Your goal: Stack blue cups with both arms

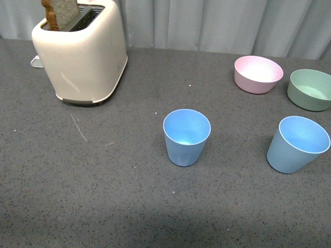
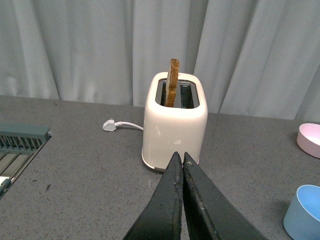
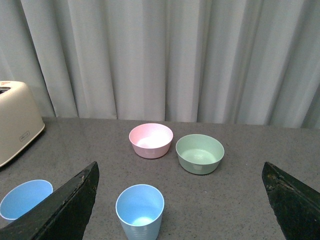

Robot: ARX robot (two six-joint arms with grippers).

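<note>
Presently, front view: neither arm in frame. The two blue cups stand mouth-up on the grey bench point(image 1: 129, 206), well apart. The centre blue cup point(image 1: 186, 137) is mid-bench and the right blue cup point(image 1: 297, 143) is near the right edge. They are not nested, so stacking is not yet begun. The pink bowl point(image 1: 258, 74) and green bowl point(image 1: 310, 89) sit behind the right cup, clear of both cups. The toaster point(image 1: 83, 54), holding a slice of toast point(image 1: 61, 13), is far left.

Left wrist view: the left tool point(image 2: 181, 159) has its fingers pressed together and holds nothing. It points at the toaster rather than at a cup. One cup shows only at the frame's edge, probably the centre one. A white plug point(image 2: 110, 125) lies beside the toaster, and a slatted grey rack point(image 2: 22, 142) is at the bench edge.

Right wrist view: the right tool point(image 3: 179, 163) is spread wide and empty, with the right cup between and below its fingers. Judgement: the wide stance suits closing over a tapered wall, so this arm looks lined up for the first grasp. The centre cup, upright with its mouth free, would serve as the receiver. The left arm could steady it, but it needs to open and swing over first.

Risk: the thin rim may slip in flat fingers.
</note>
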